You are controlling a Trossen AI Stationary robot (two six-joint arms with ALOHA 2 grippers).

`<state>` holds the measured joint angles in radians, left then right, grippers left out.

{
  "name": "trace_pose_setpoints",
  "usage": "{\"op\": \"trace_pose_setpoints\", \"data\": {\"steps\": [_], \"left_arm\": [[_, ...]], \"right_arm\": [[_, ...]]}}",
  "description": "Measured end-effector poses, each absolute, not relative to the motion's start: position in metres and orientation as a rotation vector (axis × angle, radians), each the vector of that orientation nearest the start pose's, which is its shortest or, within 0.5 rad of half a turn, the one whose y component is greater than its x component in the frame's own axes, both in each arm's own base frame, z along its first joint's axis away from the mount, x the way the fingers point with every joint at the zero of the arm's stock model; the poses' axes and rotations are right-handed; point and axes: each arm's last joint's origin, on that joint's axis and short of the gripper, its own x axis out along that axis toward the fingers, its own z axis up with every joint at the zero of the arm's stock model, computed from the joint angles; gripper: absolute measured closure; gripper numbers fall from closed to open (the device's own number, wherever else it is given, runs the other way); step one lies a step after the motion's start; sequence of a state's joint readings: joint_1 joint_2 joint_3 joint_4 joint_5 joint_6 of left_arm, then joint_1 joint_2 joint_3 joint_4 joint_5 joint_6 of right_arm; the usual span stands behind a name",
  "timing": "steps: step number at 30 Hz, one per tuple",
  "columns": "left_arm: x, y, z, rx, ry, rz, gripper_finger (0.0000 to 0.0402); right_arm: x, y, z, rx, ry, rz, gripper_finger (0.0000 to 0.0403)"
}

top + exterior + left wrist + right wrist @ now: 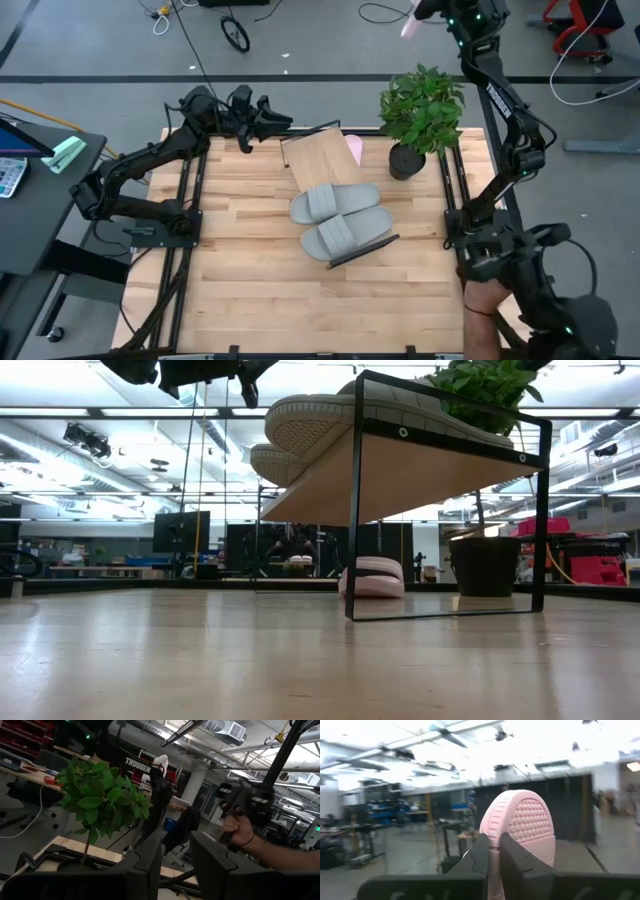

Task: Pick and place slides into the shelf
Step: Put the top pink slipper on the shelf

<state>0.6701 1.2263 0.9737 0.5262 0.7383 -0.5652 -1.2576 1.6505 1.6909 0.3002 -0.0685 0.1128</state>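
**Holding one pink slide high, two grey slides on the shelf**

Clamping a pale pink foam slide sandal (520, 832) by its edge, the right gripper (492, 851) has its jaws almost together on the thin rim; the pebbled, dimpled sole faces the wrist camera. In the high view this arm reaches far beyond the desk's back edge, the pink slide (409, 24) showing at its tip.

Two grey slide sandals (341, 220), each with one wide ribbed strap, lie side by side on the flat light-wood shelf with thin black metal frame (318, 158). From the low view their ribbed soles (330, 422) overhang the board's edge. A second pale pink slide (372, 577) sits on the plank desk (250, 270) under or behind the shelf, near a leafy green plant in a dark round pot (420, 115).

The left gripper (270, 118) hovers at the desk's back left corner, its jaws partly apart and holding nothing. A person's hand (236, 831) grips a dark handle nearby.
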Motion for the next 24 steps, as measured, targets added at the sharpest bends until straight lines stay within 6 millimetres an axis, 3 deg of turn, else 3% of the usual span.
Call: {"op": "trace_pose_setpoints", "data": {"steps": [7,12,18,24], "left_arm": [[0.223,0.151,0.373,-0.382,-0.176,-0.140,0.0294],[0.223,0.151,0.373,-0.359,-0.168,-0.163,0.0294],[0.223,0.150,0.373,-0.338,-0.164,-0.177,0.0294],[0.217,0.144,0.378,-0.298,-0.155,-0.255,0.0295]], "right_arm": [[0.140,-0.330,0.510,-0.165,-0.448,-0.970,0.0380],[0.175,-0.302,0.529,-0.097,-0.521,-0.757,0.0380],[0.232,-0.252,0.535,-0.020,-0.538,-0.560,0.0380],[0.270,-0.188,0.539,-0.024,-0.469,-0.556,0.0380]]}}
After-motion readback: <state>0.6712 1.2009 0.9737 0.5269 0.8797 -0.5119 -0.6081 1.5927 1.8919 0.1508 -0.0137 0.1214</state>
